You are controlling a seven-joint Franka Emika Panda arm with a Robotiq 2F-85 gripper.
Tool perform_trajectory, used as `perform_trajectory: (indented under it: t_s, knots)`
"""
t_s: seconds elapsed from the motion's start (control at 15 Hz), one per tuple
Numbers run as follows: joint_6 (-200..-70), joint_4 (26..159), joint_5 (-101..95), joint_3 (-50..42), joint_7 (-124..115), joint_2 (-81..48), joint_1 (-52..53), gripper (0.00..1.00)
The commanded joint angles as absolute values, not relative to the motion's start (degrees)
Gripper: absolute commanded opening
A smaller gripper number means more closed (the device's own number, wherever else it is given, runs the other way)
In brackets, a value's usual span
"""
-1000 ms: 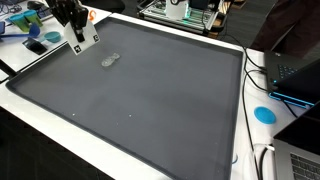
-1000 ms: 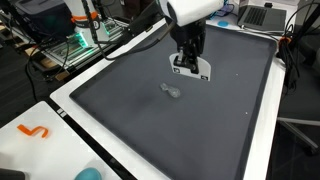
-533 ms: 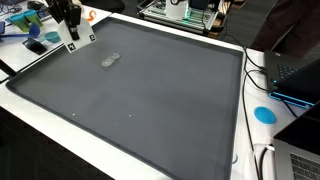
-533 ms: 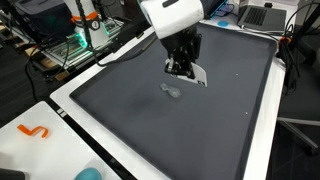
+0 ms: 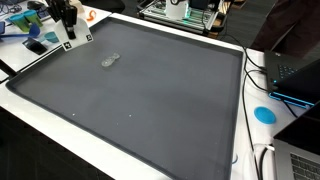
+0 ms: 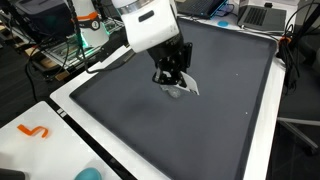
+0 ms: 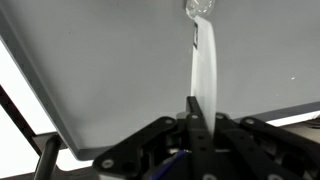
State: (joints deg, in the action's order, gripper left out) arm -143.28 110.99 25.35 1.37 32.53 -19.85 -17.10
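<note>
Gripper point(image 7: 200, 108), jaws closed on a white strip point(image 7: 206, 60); just beyond the strip's tip, a small clear lump point(image 7: 200, 8) lies on a grey mat point(image 7: 100, 60).

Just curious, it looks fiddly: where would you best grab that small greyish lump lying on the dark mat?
Probably from straight above, with the fingers closing across its short width. The lump lies low and flat on the mat and is longer than wide, so only its sides offer a hold. The gripper is shut on a white strip.
</note>
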Motion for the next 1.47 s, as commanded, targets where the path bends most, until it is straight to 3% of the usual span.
perform_trajectory:
  t_s: [0.0,1.4]
  knots:
    - [-144.0,113.5,26.7,2.1,36.0,-18.8,-18.1,0.01]
    - [-129.7,115.2,22.5,-1.4,37.3,-16.9,-16.6,0.01]
